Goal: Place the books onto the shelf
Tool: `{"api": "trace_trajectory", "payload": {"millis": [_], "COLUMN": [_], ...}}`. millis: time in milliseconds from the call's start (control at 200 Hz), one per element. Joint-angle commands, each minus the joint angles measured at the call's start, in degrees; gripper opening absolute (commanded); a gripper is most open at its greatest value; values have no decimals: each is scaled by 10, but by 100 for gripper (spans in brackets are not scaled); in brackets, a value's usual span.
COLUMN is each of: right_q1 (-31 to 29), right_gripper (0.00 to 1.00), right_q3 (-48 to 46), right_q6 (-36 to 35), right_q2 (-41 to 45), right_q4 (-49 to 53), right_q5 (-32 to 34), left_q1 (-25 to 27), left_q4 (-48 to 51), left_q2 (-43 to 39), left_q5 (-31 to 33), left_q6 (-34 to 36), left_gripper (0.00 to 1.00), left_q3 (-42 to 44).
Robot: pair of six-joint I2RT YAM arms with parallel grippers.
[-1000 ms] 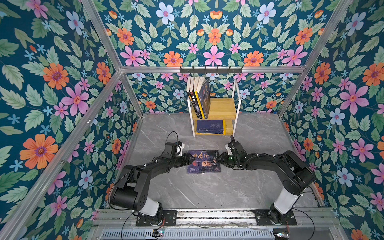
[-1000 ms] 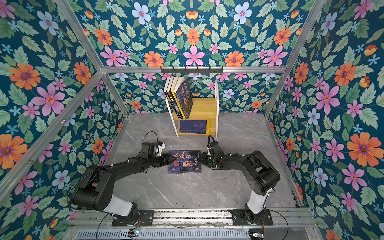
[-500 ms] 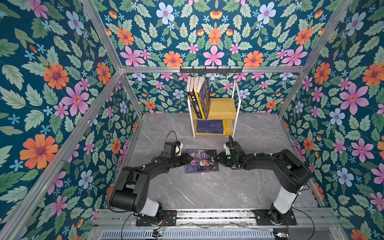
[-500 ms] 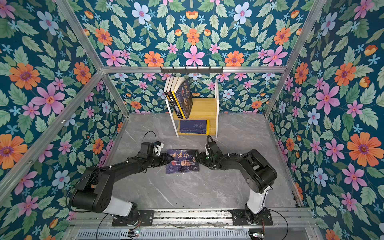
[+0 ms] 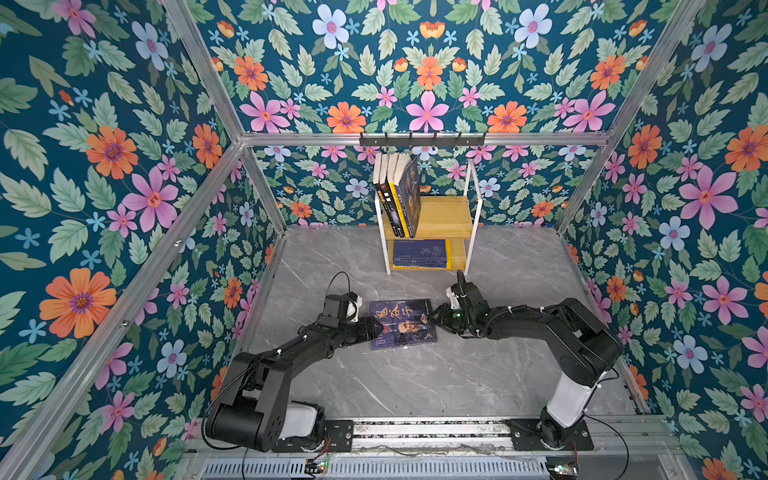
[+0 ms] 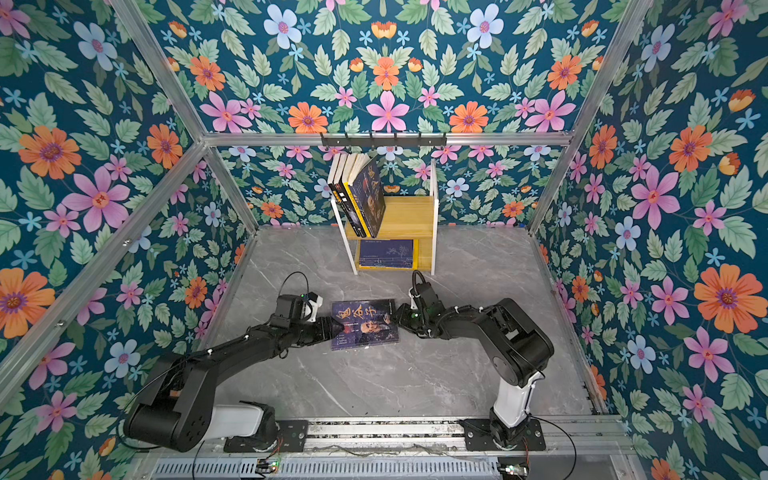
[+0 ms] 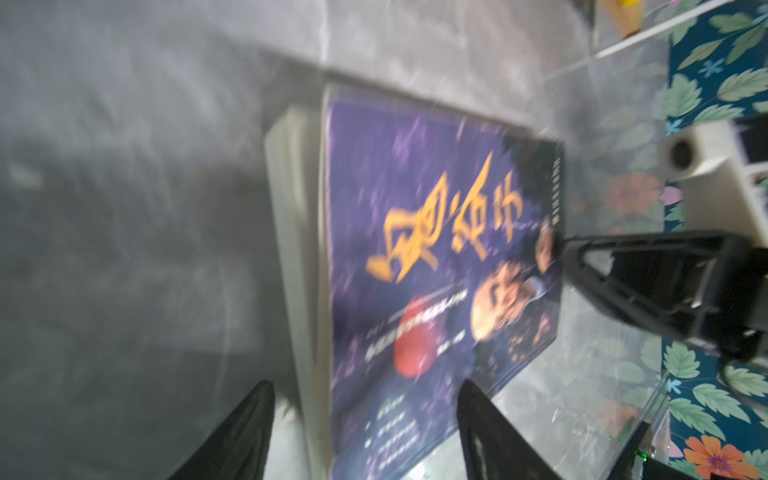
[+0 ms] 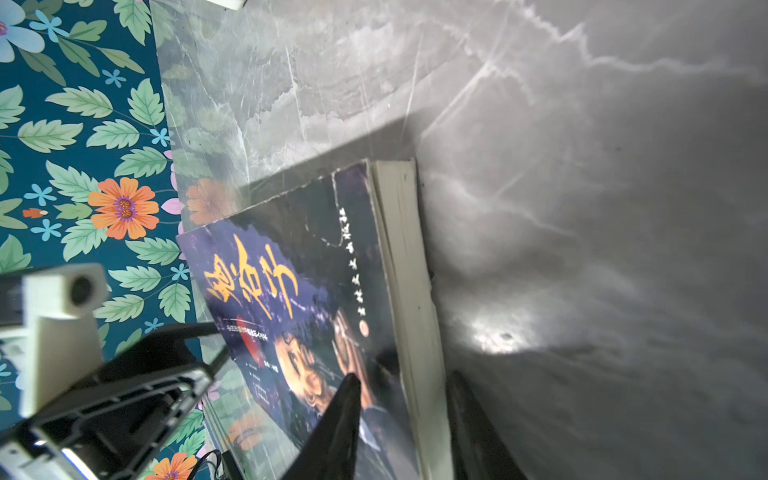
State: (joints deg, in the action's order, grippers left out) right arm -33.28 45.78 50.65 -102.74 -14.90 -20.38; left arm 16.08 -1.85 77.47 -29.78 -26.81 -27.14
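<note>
A purple-blue book (image 5: 401, 328) (image 6: 365, 324) with an old man's portrait lies on the grey table between my grippers. My right gripper (image 5: 434, 318) (image 8: 403, 376) is shut on its right edge, one finger on the cover (image 8: 299, 291) and the other past the page block. My left gripper (image 5: 376, 326) (image 7: 365, 384) is open at the book's left edge (image 7: 415, 249); its fingers straddle that edge with gaps on both sides. The shelf (image 5: 449, 212) (image 6: 409, 212) stands at the back. Several books (image 5: 399, 195) lean upright on its upper board, and a navy one (image 5: 419, 253) lies flat below.
A black hook rail (image 5: 422, 139) hangs just above the shelf. Floral walls close in the table on three sides. Both arm bases sit on the metal rail (image 5: 415, 430) along the front edge.
The book and my right gripper have crept slightly left towards the left gripper. The left arm has moved towards the front left.
</note>
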Motion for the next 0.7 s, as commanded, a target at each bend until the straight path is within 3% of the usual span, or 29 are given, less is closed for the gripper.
{"api": "trace_trajectory", "payload": {"millis": [0, 165, 335, 465, 645, 695], "right_q1": [-3, -10, -14, -16, -19, -19], "right_gripper": [37, 37, 37, 37, 37, 37], "right_q3": [-6, -6, -8, 2, 5, 8], "right_q6": [4, 9, 14, 12, 14, 11], "right_q2": [-6, -4, 4, -3, 0, 1], "right_q4": [118, 118, 120, 129, 126, 134], "right_q5": [23, 23, 31, 27, 30, 31], "left_q1": [1, 14, 19, 19, 17, 16], "left_q4": [7, -4, 2, 12, 15, 12], "left_q2": [8, 25, 13, -2, -10, -10], "left_q5": [5, -14, -14, -12, -16, -17], "left_q6": [-10, -22, -17, -11, -11, -11], "left_gripper": [67, 54, 33, 25, 0, 0], "left_q3": [12, 9, -3, -17, -30, -32]}}
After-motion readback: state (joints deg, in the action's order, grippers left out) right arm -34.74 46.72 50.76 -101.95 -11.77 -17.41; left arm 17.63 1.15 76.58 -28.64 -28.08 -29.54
